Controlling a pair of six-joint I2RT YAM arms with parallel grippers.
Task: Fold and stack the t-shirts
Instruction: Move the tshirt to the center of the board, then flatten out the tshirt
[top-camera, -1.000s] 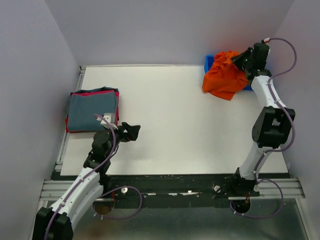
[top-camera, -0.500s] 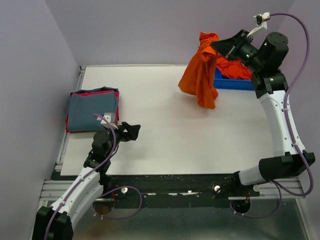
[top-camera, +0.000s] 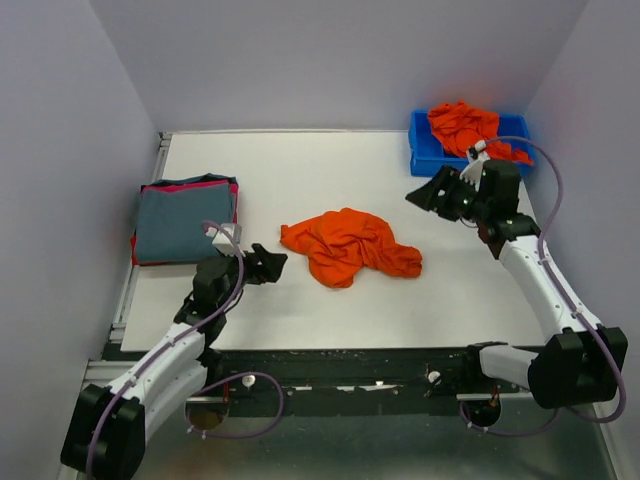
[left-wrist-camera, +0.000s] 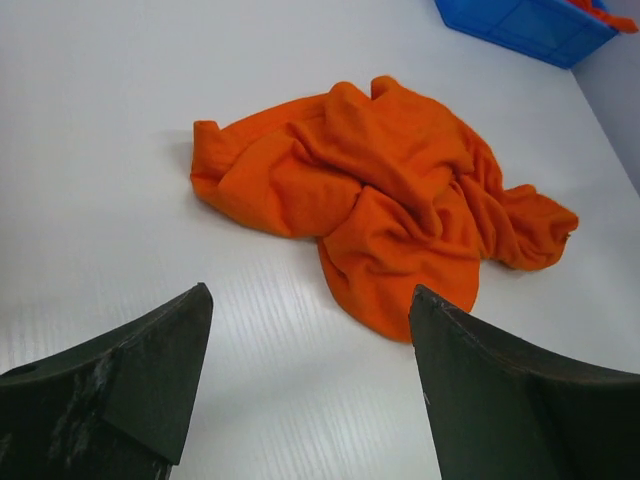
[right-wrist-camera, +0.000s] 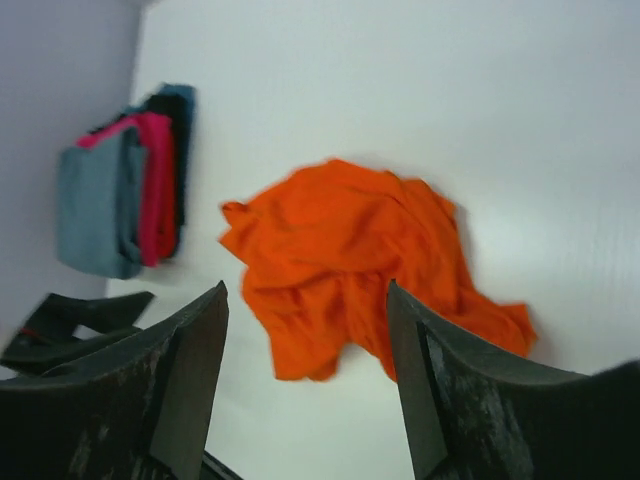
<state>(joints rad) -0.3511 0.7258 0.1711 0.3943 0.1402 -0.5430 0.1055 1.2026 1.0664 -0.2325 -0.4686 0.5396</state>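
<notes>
Top external view gives me the white worktop (top-camera: 330, 180) with one plain bright orange cloth t-shirt (top-camera: 350, 245) lying crumpled near its middle, unfolded, flat on the surface and touched by neither arm. My left tool (top-camera: 272, 263) sits low over the worktop just to the left of that shirt, pointing toward it; from the left wrist camera I see its two dark fingers (left-wrist-camera: 150, 370) standing wide apart with only bare worktop between them, so it is open and holding nothing, and the shirt's near edge lies a little beyond the fingertips. My right tool (top-camera: 422, 190) hangs to the right of the shirt, aimed back at it, well apart from the cloth; the right wrist camera looks down between spread fingers, nothing gripped, with the orange heap below. At the left edge of the worktop a folded grey-blue t-shirt (top-camera: 180, 222) rests on top of a folded red-pink t-shirt (right-wrist-camera: 155, 190), whose border shows around it. At the far right corner a blue plastic bin (top-camera: 420, 145) holds more bunched orange t-shirts (top-camera: 462, 122), some cloth spilling over its right rim.
</notes>
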